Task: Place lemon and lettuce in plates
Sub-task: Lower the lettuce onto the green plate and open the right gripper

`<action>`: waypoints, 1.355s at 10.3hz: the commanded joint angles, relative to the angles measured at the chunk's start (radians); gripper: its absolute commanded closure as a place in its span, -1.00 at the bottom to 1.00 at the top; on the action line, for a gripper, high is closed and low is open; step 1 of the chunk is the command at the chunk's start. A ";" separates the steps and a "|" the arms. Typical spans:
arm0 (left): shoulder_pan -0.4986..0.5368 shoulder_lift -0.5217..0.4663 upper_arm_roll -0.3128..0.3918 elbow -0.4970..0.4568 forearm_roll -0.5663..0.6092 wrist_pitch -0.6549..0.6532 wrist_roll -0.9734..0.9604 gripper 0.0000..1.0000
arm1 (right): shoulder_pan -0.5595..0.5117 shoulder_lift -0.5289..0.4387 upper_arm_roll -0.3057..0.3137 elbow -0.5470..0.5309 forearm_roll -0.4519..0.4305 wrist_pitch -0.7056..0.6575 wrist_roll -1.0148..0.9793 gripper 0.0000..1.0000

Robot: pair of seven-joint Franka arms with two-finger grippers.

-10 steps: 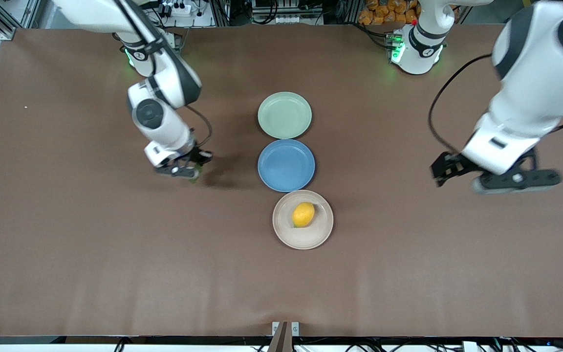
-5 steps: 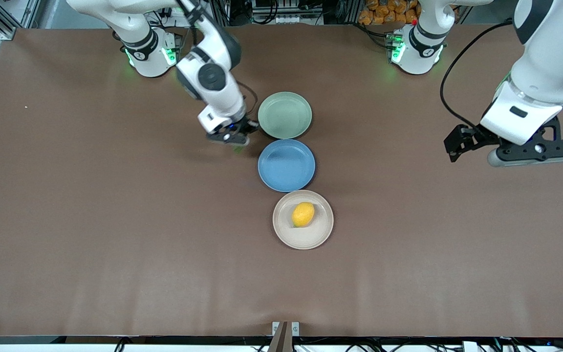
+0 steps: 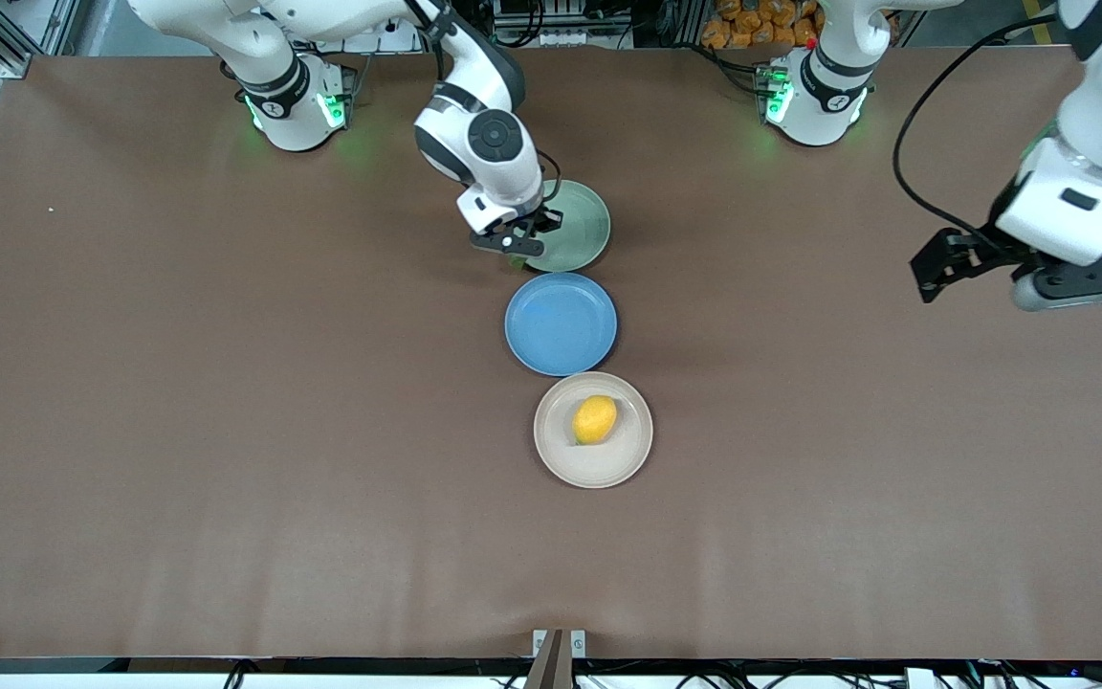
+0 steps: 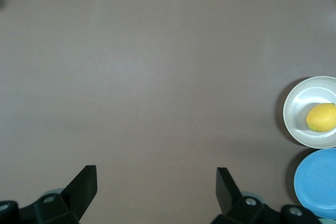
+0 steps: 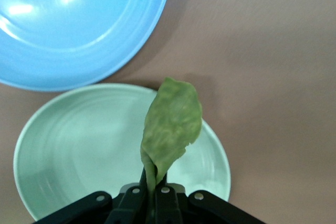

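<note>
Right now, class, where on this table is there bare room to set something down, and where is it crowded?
Bare brown tabletop lies toward both arms' ends, bordering the plate row. Crowded: the pale mint green plate under the right gripper holding the green lettuce leaf, and the beige plate holding the yellow lemon. The round blue plate sits bare between.

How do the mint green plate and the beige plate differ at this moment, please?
The mint green plate lies bare, while the beige plate holds the lemon. The right gripper holds the lettuce over the mint green plate's edge; nothing hangs over the beige plate, which lies nearer the front camera. Both are round, shallow and alike in size.
</note>
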 commanded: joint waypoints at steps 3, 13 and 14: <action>0.022 -0.058 -0.008 -0.028 -0.018 -0.022 0.014 -1.00 | 0.027 0.028 0.002 0.036 0.003 -0.011 0.068 1.00; 0.023 -0.067 -0.008 -0.024 -0.018 -0.075 -0.001 -1.00 | -0.146 -0.010 0.080 0.193 0.003 -0.336 0.104 -1.00; 0.023 -0.065 -0.006 -0.024 -0.018 -0.075 0.002 -1.00 | -0.200 -0.038 0.083 0.194 0.003 -0.387 0.037 -1.00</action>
